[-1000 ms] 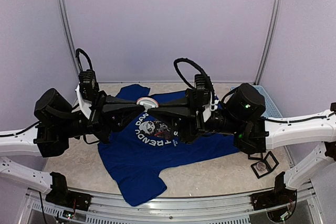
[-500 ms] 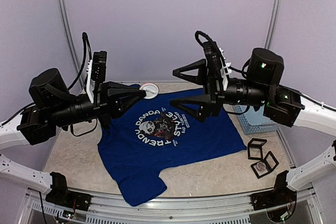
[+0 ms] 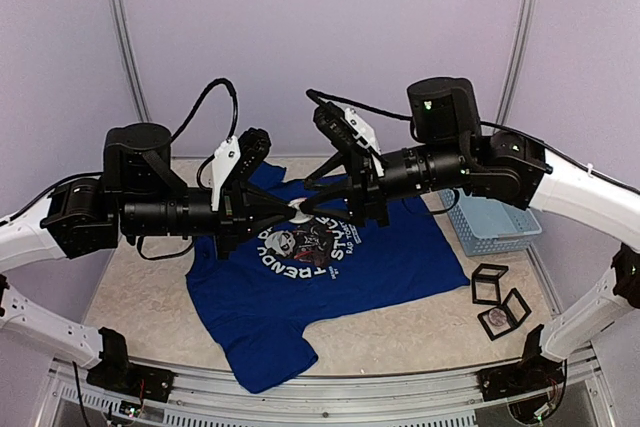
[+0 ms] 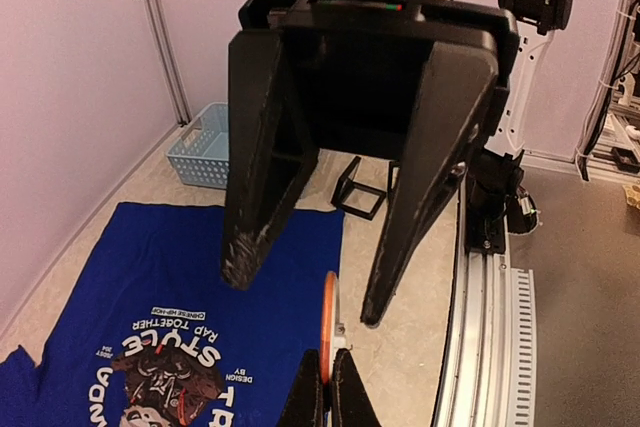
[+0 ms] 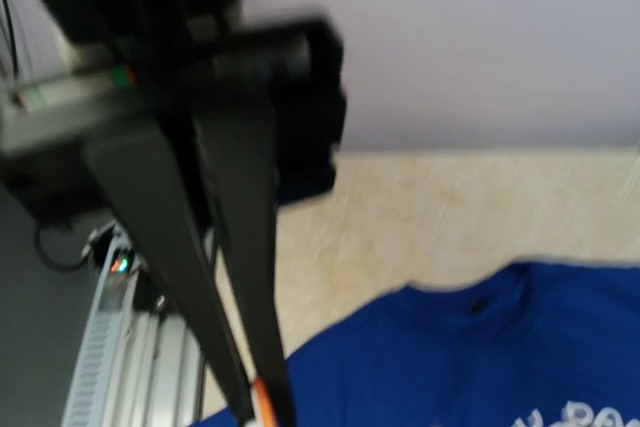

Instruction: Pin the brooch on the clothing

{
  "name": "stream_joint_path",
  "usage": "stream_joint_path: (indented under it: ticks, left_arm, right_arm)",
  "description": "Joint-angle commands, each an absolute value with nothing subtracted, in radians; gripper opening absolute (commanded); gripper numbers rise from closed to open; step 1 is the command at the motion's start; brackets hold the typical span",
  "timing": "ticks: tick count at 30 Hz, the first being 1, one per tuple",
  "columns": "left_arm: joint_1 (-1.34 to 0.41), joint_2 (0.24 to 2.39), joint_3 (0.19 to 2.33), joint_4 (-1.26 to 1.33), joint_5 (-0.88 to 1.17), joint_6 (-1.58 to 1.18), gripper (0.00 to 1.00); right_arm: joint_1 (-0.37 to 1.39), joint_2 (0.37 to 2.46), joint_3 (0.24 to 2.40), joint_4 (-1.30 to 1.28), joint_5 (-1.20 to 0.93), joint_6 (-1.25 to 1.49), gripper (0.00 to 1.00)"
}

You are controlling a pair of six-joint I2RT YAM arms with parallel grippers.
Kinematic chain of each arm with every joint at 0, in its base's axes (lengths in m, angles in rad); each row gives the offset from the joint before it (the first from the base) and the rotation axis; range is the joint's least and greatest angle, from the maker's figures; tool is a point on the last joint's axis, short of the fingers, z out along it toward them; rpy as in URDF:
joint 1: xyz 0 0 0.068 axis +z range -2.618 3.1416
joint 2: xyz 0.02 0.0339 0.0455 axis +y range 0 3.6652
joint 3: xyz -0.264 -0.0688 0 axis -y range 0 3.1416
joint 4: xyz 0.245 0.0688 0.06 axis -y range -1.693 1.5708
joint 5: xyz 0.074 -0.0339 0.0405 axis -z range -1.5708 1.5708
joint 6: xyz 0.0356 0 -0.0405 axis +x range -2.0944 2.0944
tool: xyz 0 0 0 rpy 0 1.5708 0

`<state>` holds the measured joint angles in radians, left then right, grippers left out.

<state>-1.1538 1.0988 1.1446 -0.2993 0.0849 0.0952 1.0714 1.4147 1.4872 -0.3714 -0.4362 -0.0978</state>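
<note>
- Left tool (image 4: 329, 387): closed on the brooch (image 4: 328, 319), pinching its lower edge.
- Brooch: round disc with a white face and orange rim, held in the air above the T-shirt (image 3: 300, 292), clear of the fabric. It is round, so it has no real long axis. The disc lies in line with the left tool's fingers, free edge pointing at the right tool (image 4: 305, 292).
- Right tool: jaws apart, nose to nose with the left one, gripping nothing. The brooch's free edge sits about level with its fingertips, nearer one finger. As far as I can see it touches neither.
- T-shirt: flat on the bench (image 3: 420, 332), print up. The long axis runs roughly left-right across the bench, and one corner juts toward the near rail. Can't tell which end is the collar.
- Top view: shows both arms, the whole shirt and the blue basket (image 3: 495, 227) just beside the shirt's right edge. The brooch is only a pale speck where the tools meet, over the print.
- Left wrist view: shows the brooch edge-on and the right tool's gap clearly.
- Right wrist view: blurred. It shows the left tool's shut fingers as dark bars with a bit of orange at the tip, and the shirt edge beyond.
</note>
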Motion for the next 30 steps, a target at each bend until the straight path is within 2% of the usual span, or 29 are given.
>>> stream_joint_path:
  ticks: [1, 6, 11, 13, 19, 20, 22, 24, 26, 28, 30]
  left_arm:
    - [-1.161, 1.091, 1.168, -0.318, 0.076, 0.112, 0.0]
    - [-1.161, 1.084, 1.161, -0.311, 0.086, 0.119, 0.0]
    - [-1.162, 1.083, 1.157, -0.313, 0.089, 0.124, 0.0]
    - [-1.161, 1.081, 1.157, -0.313, 0.095, 0.123, 0.0]
    - [-1.161, 1.065, 1.131, -0.271, 0.102, 0.114, 0.0]
    - [-1.161, 1.056, 1.116, -0.248, 0.094, 0.112, 0.06]
    - [-1.162, 1.016, 1.059, -0.162, 0.089, 0.108, 0.28]
    - [-1.161, 0.974, 0.988, -0.063, 0.1, 0.098, 0.44]
    - [-1.161, 0.941, 0.938, 0.018, 0.11, 0.078, 0.47]
    - [-1.161, 0.932, 0.917, 0.06, 0.126, 0.065, 0.41]
    - [-1.161, 0.933, 0.916, 0.068, 0.13, 0.062, 0.41]
  right_arm:
    - [1.074, 1.429, 1.525, -0.445, -0.478, -0.123, 0.36]
    - [1.071, 1.421, 1.495, -0.442, -0.468, -0.117, 0.17]
    - [1.07, 1.412, 1.485, -0.431, -0.478, -0.111, 0.11]
    - [1.071, 1.413, 1.484, -0.425, -0.482, -0.112, 0.0]
    - [1.07, 1.417, 1.451, -0.362, -0.519, -0.103, 0.0]
    - [1.071, 1.409, 1.437, -0.335, -0.513, -0.093, 0.0]
    - [1.07, 1.375, 1.366, -0.194, -0.518, -0.053, 0.0]
    - [1.071, 1.338, 1.296, -0.043, -0.556, -0.011, 0.0]
    - [1.07, 1.323, 1.234, 0.105, -0.586, 0.049, 0.0]
    - [1.071, 1.323, 1.195, 0.199, -0.608, 0.067, 0.0]
    - [1.07, 1.334, 1.195, 0.208, -0.614, 0.066, 0.0]
